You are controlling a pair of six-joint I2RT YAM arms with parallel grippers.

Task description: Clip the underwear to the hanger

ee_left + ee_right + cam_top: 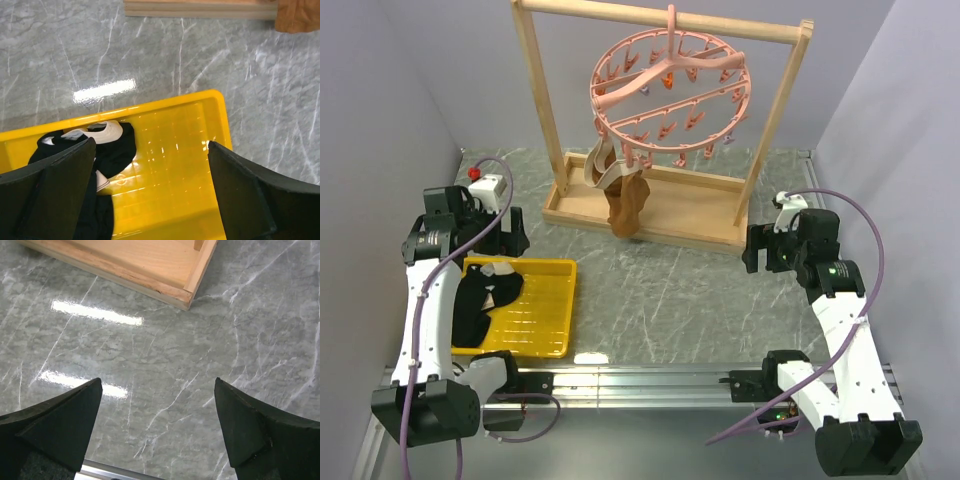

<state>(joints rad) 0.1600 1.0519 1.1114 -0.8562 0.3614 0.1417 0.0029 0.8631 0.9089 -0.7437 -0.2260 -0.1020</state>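
Top external alone is showing the hanger (pixel 672 62) hanging; left wrist is showing the underwear (pixel 117 150) lying crumpled, black, pale-banded; left gripper (pixel 150 150) and right gripper (pixel 157 385) are gaping.

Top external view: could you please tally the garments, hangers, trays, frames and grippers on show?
garments: 2, the underwear and the brown-and-cream garment
hanger: 1
yellow tray: 1
wooden frame: 1
grippers: 2, the left gripper and the right gripper
Total: 7
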